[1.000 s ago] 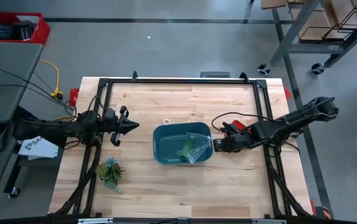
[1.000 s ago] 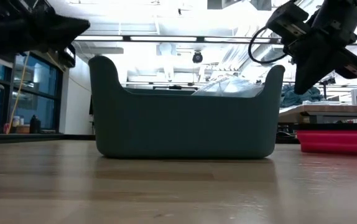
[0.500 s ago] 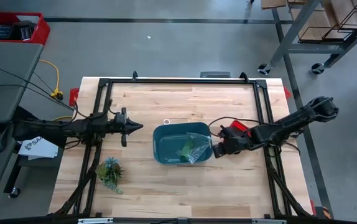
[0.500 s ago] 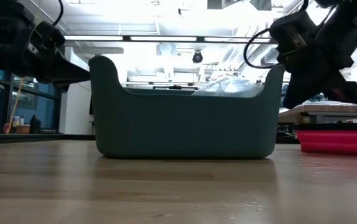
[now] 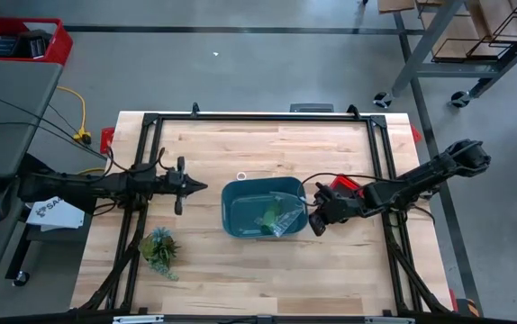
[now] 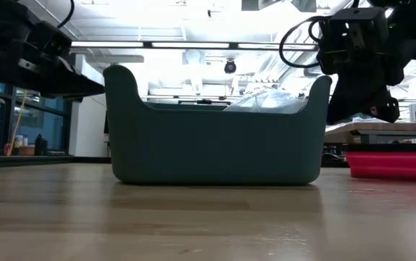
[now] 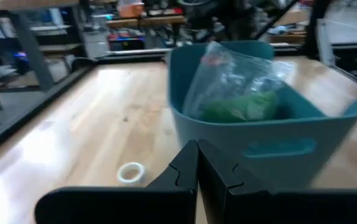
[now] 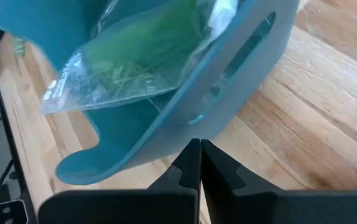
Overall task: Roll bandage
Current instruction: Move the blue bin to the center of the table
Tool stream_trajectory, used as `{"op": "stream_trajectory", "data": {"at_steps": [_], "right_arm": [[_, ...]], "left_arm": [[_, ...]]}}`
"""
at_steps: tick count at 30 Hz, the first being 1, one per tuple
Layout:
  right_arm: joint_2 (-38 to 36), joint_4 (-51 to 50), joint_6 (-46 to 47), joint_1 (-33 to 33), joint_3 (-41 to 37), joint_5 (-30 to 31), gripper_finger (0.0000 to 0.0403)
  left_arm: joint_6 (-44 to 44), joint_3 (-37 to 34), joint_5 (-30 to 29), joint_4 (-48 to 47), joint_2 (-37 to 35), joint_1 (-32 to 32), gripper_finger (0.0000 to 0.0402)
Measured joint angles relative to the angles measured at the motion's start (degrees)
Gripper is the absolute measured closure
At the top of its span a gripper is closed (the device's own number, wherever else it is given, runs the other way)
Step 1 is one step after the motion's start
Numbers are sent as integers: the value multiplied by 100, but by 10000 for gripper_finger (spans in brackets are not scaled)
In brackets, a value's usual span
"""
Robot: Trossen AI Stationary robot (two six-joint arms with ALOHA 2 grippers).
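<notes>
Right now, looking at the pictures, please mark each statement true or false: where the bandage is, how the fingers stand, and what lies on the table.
1. The bandage lies inside a clear plastic bag in the teal bin. True.
2. The left gripper has its fingers wide open. False: they are shut.
3. The right gripper holds the bag. False: it is shut, beside the bin's wall, holding nothing.
4. A small plant lies on the table. True.

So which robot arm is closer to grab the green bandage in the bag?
Probably the right. Its gripper is beside the bin's edge, next to the bag holding the bandage. The left gripper sits farther off. Both have fingers shut.
</notes>
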Motion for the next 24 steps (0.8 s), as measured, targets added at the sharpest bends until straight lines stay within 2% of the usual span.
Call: {"op": "stream_trajectory", "data": {"at_steps": [4, 7, 11, 13, 24], "right_arm": [[-5, 72, -145, -1, 0, 2, 403], [-5, 114, -293, -11, 0, 0, 403], [-5, 132, -377, -11, 0, 2, 403], [-5, 164, -398, -11, 0, 2, 403], [-7, 562, -687, -17, 0, 281, 403]], "left_arm": [[-264, 47, -84, 11, 2, -1, 402], [12, 127, 3, -50, -1, -82, 401], [844, 118, -275, -1063, 7, -87, 401], [959, 114, -412, -1555, 8, -85, 401], [121, 120, -370, -1477, 109, -81, 401]]}}
